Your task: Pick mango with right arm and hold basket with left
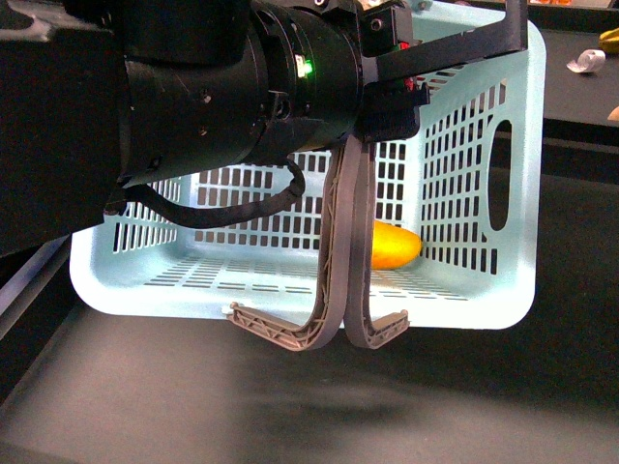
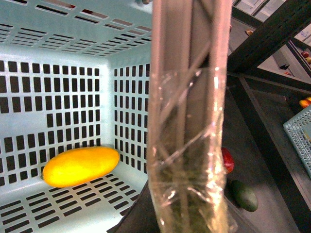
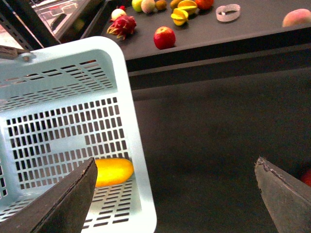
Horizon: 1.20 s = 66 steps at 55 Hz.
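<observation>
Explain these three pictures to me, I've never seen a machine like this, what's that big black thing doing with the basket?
It is a robot with two arms. The front picture comes from a camera on its body, the other two from cameras on its wrists. The bulky black shape is the left arm, whose gripper seems to hold the turquoise basket by its wall. A yellow mango lies inside. The right gripper is open and empty, near the basket. Behind, a shelf carries an apple and other fruit.
</observation>
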### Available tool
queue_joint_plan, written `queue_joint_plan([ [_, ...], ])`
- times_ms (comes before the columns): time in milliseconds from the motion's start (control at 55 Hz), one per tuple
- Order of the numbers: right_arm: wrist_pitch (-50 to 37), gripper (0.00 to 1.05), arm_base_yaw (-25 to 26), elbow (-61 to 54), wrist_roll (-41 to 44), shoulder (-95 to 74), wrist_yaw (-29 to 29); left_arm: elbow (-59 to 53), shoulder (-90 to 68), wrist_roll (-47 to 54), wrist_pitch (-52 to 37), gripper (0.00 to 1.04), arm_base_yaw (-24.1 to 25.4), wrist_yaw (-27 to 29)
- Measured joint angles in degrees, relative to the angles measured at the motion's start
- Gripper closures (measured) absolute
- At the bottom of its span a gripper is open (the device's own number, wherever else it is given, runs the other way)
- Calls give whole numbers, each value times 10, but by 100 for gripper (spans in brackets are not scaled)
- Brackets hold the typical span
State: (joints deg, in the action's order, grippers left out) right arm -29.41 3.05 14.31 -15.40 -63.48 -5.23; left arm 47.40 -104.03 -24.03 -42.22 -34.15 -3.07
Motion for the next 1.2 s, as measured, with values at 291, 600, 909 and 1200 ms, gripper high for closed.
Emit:
queue_joint_plan([
  [291,195,8,43,-87,12,260,31,0,0,0,0,98,0,2],
  [600,199,8,45,-89,14,282,31,0,0,0,0,98,0,2],
  [909,10,52,19,-140,136,351,18,0,0,0,0,98,0,1],
  [1200,92,103,-28,-141,151,435,52,0,0,0,0,98,0,2],
])
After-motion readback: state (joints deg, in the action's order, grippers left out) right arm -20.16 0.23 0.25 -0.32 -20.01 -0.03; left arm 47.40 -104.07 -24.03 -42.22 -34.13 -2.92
